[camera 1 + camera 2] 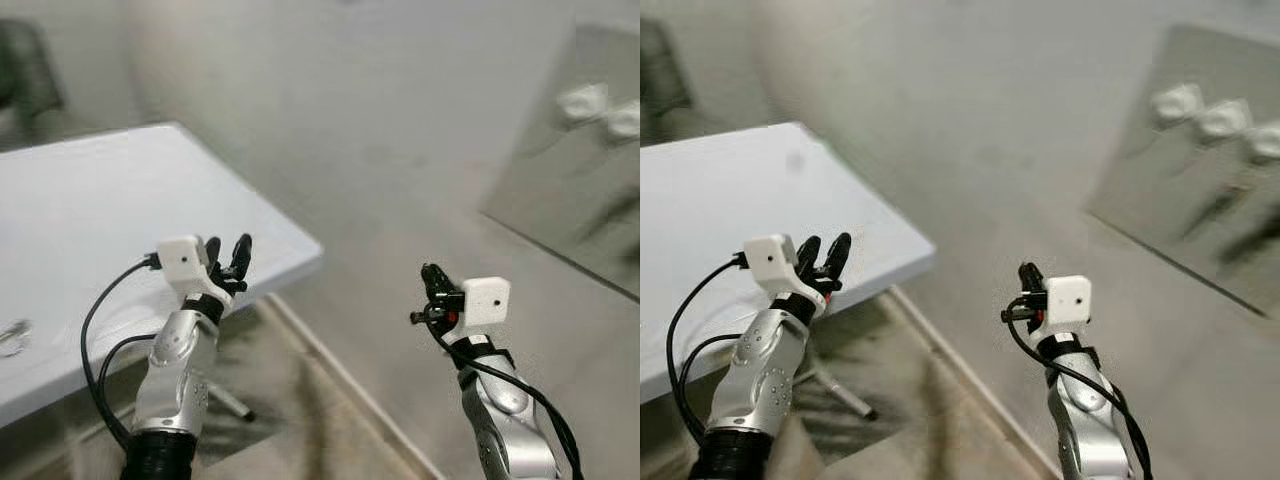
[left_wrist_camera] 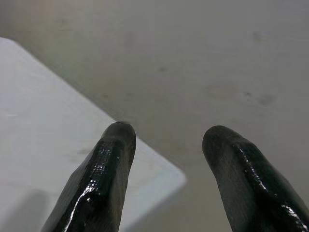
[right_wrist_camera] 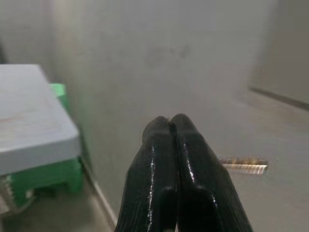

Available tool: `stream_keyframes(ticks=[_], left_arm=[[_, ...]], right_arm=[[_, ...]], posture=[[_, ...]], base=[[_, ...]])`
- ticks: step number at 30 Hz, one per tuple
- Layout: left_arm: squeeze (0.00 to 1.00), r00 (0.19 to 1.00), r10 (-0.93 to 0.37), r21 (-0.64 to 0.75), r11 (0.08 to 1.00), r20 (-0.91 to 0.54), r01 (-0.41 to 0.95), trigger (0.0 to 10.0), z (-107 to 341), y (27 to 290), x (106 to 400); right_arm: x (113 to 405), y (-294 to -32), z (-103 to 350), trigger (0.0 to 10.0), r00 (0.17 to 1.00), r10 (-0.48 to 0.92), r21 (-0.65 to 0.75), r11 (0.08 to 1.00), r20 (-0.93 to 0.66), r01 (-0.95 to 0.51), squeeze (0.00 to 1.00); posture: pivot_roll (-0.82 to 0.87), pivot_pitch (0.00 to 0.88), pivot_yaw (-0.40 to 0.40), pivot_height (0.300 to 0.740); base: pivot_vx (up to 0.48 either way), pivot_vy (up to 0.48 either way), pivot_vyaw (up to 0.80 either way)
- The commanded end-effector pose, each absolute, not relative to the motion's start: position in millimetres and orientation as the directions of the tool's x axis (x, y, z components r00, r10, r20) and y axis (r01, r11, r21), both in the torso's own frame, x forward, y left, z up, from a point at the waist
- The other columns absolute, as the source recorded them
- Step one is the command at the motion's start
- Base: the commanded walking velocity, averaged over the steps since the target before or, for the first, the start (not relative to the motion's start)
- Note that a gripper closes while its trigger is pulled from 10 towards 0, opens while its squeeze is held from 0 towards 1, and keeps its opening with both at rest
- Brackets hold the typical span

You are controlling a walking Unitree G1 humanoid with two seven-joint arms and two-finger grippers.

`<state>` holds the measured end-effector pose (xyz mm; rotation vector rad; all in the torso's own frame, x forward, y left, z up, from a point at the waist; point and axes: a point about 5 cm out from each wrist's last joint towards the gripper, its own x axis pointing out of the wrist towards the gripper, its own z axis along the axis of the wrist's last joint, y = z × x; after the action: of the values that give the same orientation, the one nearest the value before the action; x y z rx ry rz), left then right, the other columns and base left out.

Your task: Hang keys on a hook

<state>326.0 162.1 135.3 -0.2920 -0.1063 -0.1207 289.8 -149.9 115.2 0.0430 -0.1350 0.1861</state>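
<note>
Left claw (image 1: 228, 252) hovers spread over the white table's (image 1: 90, 210) corner; right claw (image 1: 431, 275), pressed together, hangs off that table.

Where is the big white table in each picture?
Left eye view: white table, left half, behind the left end effector.
Right eye view: left side.
Left wrist view: behind one finger.
Right wrist view: left edge.
Shared landmark: the table's near corner.

You have a white tabletop (image 1: 90, 200) at the left, its corner near a plain grey wall (image 1: 380, 120). A green stool (image 3: 53, 174) sits under the tabletop. A baseboard (image 1: 340, 375) meets the floor (image 1: 290, 430).
</note>
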Motion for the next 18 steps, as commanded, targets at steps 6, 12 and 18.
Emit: stream_keyframes(ticks=[6, 12, 18], left_arm=[[0.0, 0.989, -0.079, -0.273, 0.956, 0.122, 0.11, 10.0, 137.8, 165.7, 325.7], [0.0, 0.99, -0.077, -0.287, 0.952, 0.118, 0.109, 10.0, 137.2, 165.4, 325.0], [0.0, 0.991, -0.074, -0.297, 0.949, 0.111, 0.104, 10.0, 136.2, 165.0, 325.4]], right_arm=[[291.3, -143.5, 122.2, 10.0, 0.964, 0.21, 0.024, 0.976, 0.16, -0.217, 0.0], [291.1, -143.8, 122.2, 10.0, 0.965, 0.211, 0.024, 0.976, 0.157, -0.217, 0.0], [291.7, -143.7, 122.6, 10.0, 0.965, 0.211, 0.025, 0.976, 0.156, -0.218, 0.0]], posture=[[0.09, 0.0, -0.057, 0.74], [0.09, 0.0, -0.059, 0.74], [0.09, 0.0, -0.059, 0.74]], base=[[0.0, 0.0, -0.73], [0.0, 0.0, -0.73], [0.0, 0.0, -0.73]])
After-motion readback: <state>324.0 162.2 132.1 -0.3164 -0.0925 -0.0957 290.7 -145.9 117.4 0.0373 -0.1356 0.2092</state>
